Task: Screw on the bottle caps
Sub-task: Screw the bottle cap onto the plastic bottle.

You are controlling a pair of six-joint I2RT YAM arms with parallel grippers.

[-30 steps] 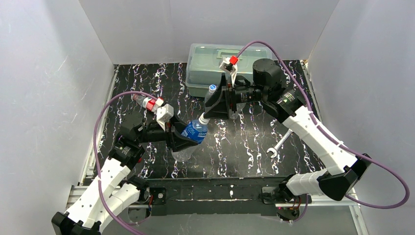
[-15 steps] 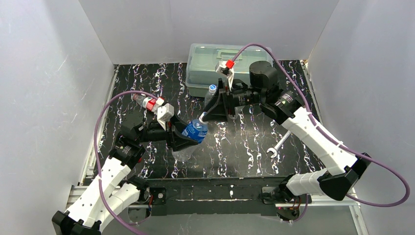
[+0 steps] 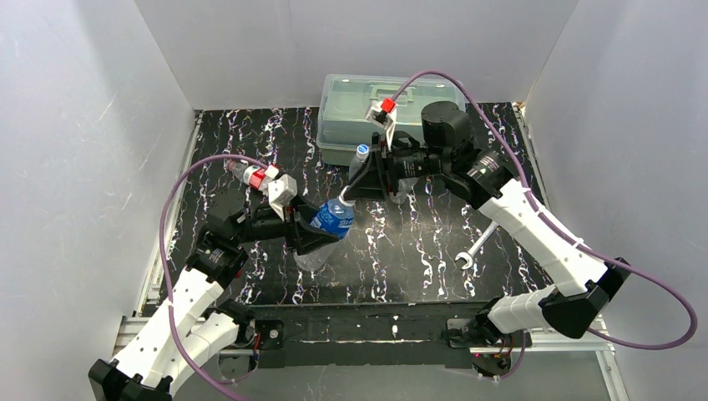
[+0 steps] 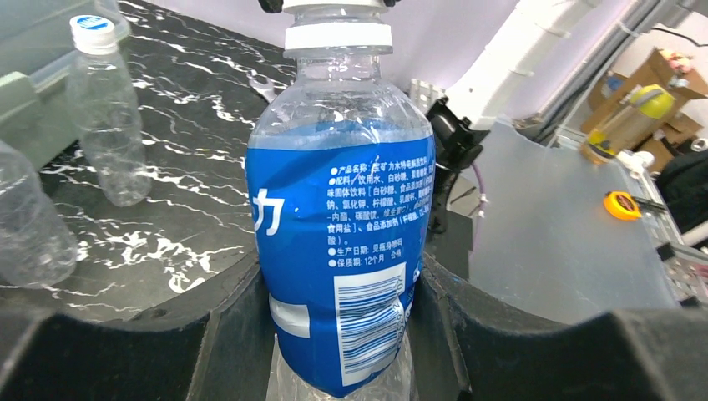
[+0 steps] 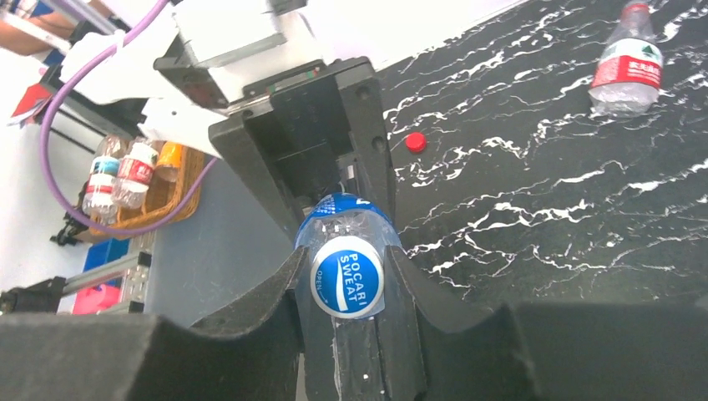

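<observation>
My left gripper (image 3: pixel 321 236) (image 4: pixel 342 334) is shut on the blue-label bottle (image 3: pixel 335 217) (image 4: pixel 342 242), holding it tilted above the table with its neck toward the right arm. The bottle's blue and white cap (image 5: pixel 347 277) sits on the neck, between the closed jaws of my right gripper (image 3: pixel 347 197) (image 5: pixel 347 282). A red-label bottle (image 3: pixel 250 174) (image 5: pixel 630 71) lies at the far left. A loose red cap (image 5: pixel 415 142) rests on the table. By the box stands a plain bottle (image 3: pixel 359 159) (image 4: pixel 104 100), capped.
A translucent lidded box (image 3: pixel 376 109) stands at the back centre. A silver wrench (image 3: pixel 474 249) lies right of centre. Part of another clear bottle (image 4: pixel 25 225) shows at the left edge of the left wrist view. White walls close in three sides.
My right gripper has closed onto the cap and its wrist has shifted a little to the left. The left arm and the blue-label bottle have stayed in place.
</observation>
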